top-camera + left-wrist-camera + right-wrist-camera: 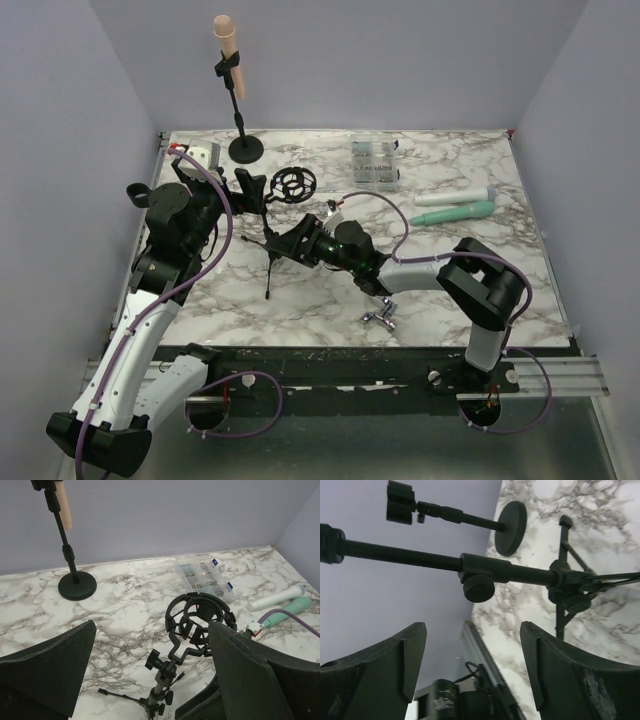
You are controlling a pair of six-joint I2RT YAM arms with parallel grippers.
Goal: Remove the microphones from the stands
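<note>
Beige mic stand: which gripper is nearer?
Left. The left gripper is just in front of the round-base stand holding the beige mic; right gripper is farther off, at the tripod stand.

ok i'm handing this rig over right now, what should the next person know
Left gripper: open, empty, facing the shock mount.
Right gripper: open, empty, by the tripod stand pole.
Things: the beige microphone is clipped atop the round-base stand, back left. The shock mount is empty. A white microphone and a green microphone lie on the table at right.
Done: the clipped microphone is not yet touched.
Left: grip it and pull it from the clip.
</note>
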